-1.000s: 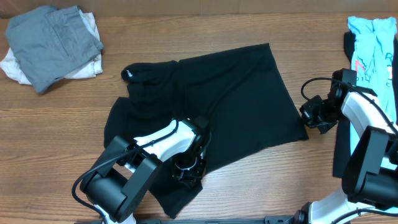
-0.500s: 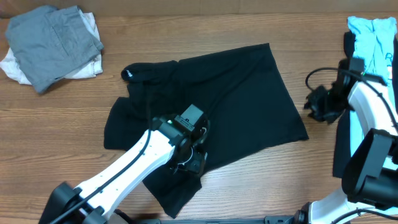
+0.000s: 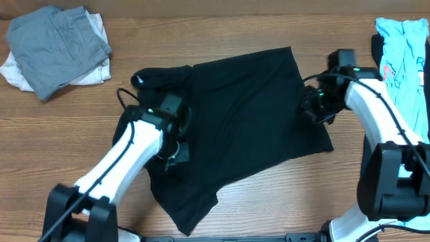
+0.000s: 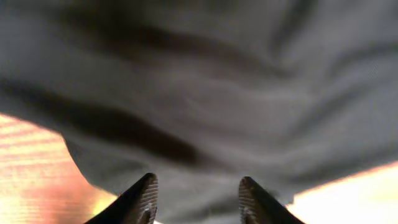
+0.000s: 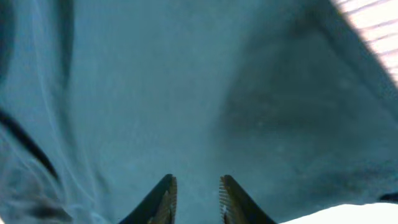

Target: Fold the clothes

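The clothes in play are a black T-shirt, lying spread and wrinkled across the middle of the wooden table. My left gripper hovers over the shirt's left part, by the sleeve. In the left wrist view this gripper is open, with rumpled black fabric beneath and nothing between its fingertips. My right gripper is over the shirt's right edge. In the right wrist view it stands open by a narrow gap above smooth dark cloth, gripping nothing.
A pile of grey and white clothes sits at the back left corner. A light-blue shirt with red print lies at the far right, beside the right arm. Bare wood shows in front of the shirt.
Both grippers went from shut to open. The left one moved from the shirt's front hem up and left. The right one moved from beside the shirt to over its right edge.
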Robot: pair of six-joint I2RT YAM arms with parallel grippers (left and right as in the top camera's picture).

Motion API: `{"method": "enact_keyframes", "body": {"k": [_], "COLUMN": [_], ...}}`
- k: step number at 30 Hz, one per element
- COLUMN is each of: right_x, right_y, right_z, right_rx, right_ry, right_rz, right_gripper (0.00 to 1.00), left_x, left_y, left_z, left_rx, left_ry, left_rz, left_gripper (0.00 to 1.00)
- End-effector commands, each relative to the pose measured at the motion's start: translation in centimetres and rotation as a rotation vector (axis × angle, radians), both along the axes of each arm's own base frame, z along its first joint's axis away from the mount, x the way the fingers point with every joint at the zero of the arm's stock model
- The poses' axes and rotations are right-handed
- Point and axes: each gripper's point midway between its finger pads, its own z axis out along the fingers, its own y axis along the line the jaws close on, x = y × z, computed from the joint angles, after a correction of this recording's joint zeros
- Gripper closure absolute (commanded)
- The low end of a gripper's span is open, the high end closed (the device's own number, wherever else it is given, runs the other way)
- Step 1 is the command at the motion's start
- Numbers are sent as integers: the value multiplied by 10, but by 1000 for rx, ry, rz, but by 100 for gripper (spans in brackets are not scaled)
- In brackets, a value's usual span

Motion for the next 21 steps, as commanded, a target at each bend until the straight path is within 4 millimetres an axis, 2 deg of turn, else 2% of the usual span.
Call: {"method": "enact_keyframes", "body": {"k": [1, 5, 11, 13, 18, 21], "right_x": [0, -3, -14, -20, -40, -49], "right_y": [-2, -5, -9, -9, -16, -15], "right_z": [-5, -6, -14, -23, -55, -66], "right_rx": [-30, -45, -69, -68, -90, -87], "right_ry": [8, 25, 70, 94, 139, 162], "right_rz": [-21, -23, -58, -79, -138, -175], "right_gripper": [79, 84, 90, 91, 91, 91], "left_x": [10, 16, 36, 40, 44, 47], "left_y": [13, 23, 38, 45, 69, 79], "left_z": [-16, -35, -58, -60, -61, -61], "left_rx": [27, 40, 35, 34, 31, 25], "left_ry": [28, 71, 55, 50, 51, 44], "left_rz": [25, 66, 139, 170, 250, 267], "left_gripper": [59, 79, 82, 86, 88, 90]}}
